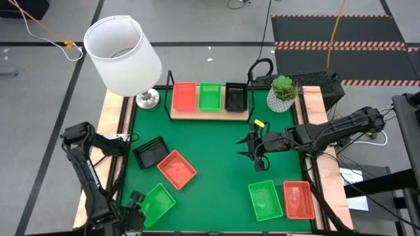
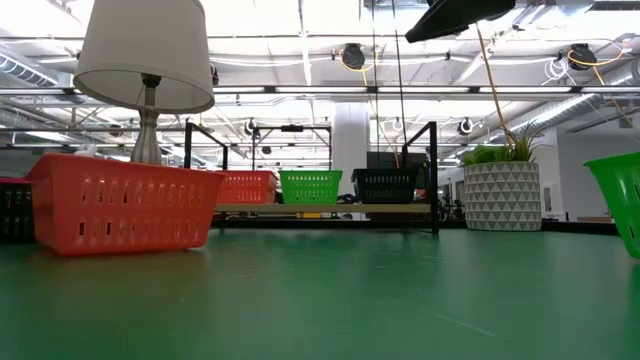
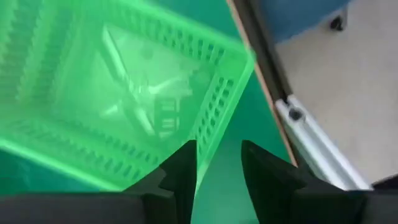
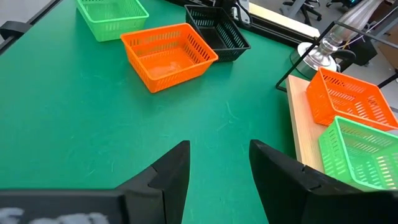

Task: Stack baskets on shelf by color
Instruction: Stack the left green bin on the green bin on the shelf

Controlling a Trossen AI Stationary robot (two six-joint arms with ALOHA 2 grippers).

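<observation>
1. The left gripper [image 3: 214, 171] sits at the near left table corner, its fingers parted astride the wall of a green basket [image 1: 156, 201], not visibly pinching it.
2. Mid-table, the right gripper [image 1: 256, 152] hovers spread and empty.
3. At the far edge, the shelf [image 1: 209, 113] holds orange-red, green and black baskets side by side.

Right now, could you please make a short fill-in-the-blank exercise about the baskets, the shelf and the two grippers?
1. On the shelf, the basket between the orange-red basket and the black basket is ____.
2. The left gripper has a wall of a ____ basket between its fingers.
3. The right gripper hangs over bare mat, open and holding ____.
4. The lamp stands at the shelf's ____ end in the high view.

Missing words: green; green; nothing; left
</observation>
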